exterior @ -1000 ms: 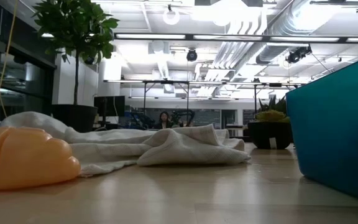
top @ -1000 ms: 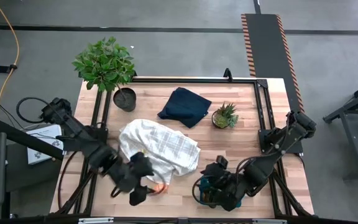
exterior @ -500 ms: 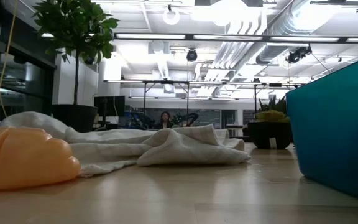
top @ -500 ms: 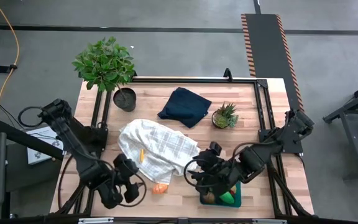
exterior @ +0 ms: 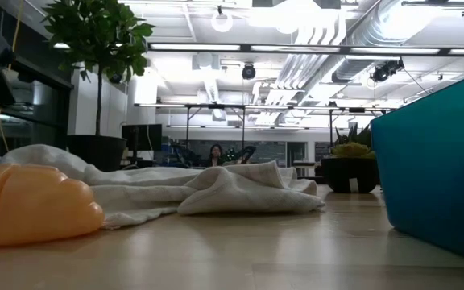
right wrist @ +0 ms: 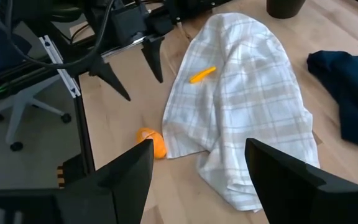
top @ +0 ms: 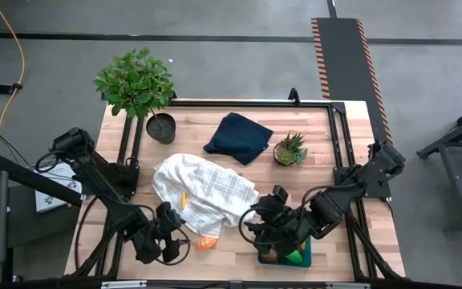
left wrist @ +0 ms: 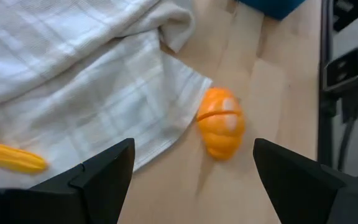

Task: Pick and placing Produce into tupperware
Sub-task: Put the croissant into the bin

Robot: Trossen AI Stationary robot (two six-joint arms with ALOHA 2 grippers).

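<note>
An orange produce piece (top: 207,243) lies on the bare wood near the table's near edge, also in the left wrist view (left wrist: 221,121) and large in the low view (exterior: 31,205). A yellow banana (top: 182,200) rests on the white checked towel (top: 207,193). The teal tupperware (top: 304,258) sits at the near edge and holds a green piece (top: 295,255) and a brown round one (top: 272,254). My left gripper (top: 171,238) hangs open just left of the orange piece. My right gripper (top: 261,229) is open over the towel's right end, beside the tupperware.
A dark navy cloth (top: 237,136) lies at the far middle. A small spiky potted plant (top: 290,149) stands to its right. A large leafy potted plant (top: 139,84) stands at the far left corner. Bare wood shows between the orange piece and the tupperware.
My left gripper has drawn back from over the orange piece toward the table's left edge, leaving the piece in place. My right gripper has moved from above the tupperware to the left and a little farther, toward the towel, uncovering the green and brown pieces inside.
</note>
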